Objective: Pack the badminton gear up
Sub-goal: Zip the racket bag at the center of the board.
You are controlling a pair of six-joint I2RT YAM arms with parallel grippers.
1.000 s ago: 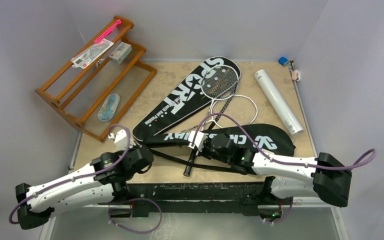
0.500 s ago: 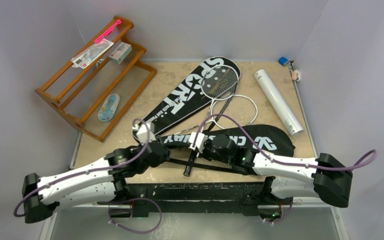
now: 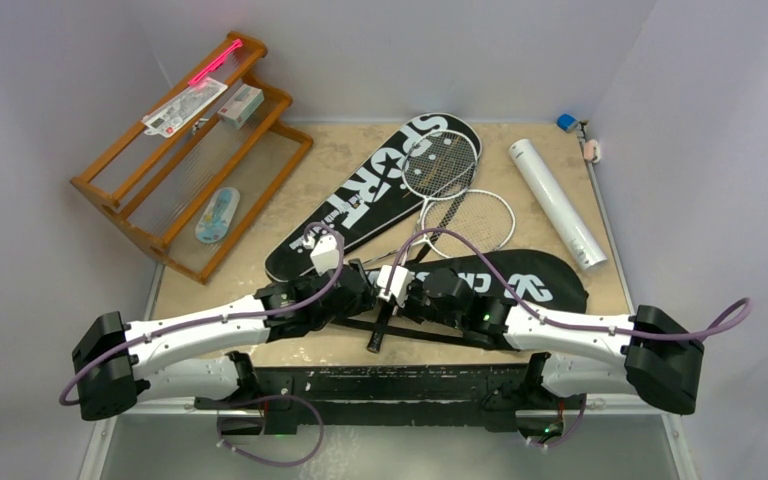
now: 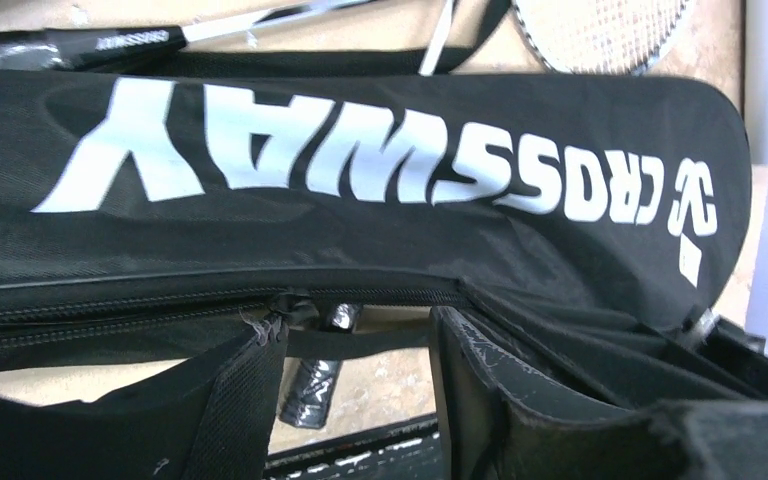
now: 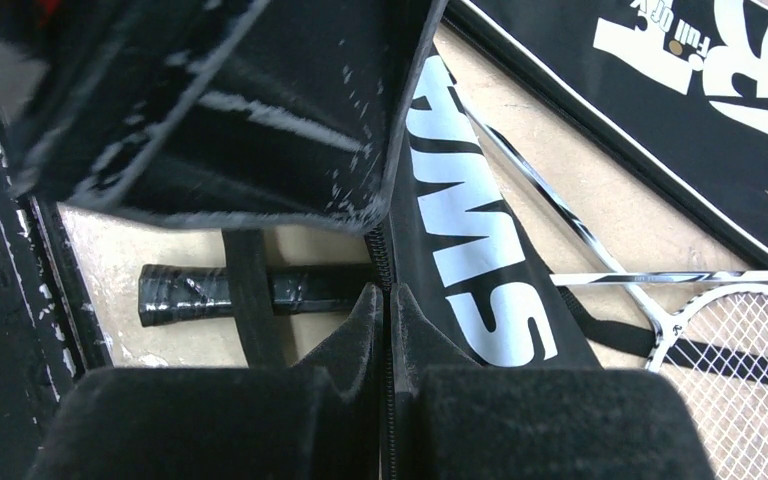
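Item, nearest: one black racket handle (image 5: 210, 290), flat on the table (image 3: 330, 150), partly under the near edge of the CROSSWAY cover (image 4: 360, 180). Item: right gripper (image 5: 388, 295), pads pressed together, pinching that cover's zipped seam. Item: left gripper (image 4: 355, 320), jaws spread, holding nothing, level with the same seam and just beside the right one, with a black strap (image 4: 260, 370) lying below its fingers. Step in hand, as judged: opening the cover to take the rackets. To be done well, the left would close on the fabric lip or zip pull only, clear of strap and handle, while the right anchors the seam. Item, farther: two rackets (image 3: 440, 165) overlapping the SPORT cover (image 3: 360, 190). Item, far right: white tube (image 3: 557, 203), unpacked.
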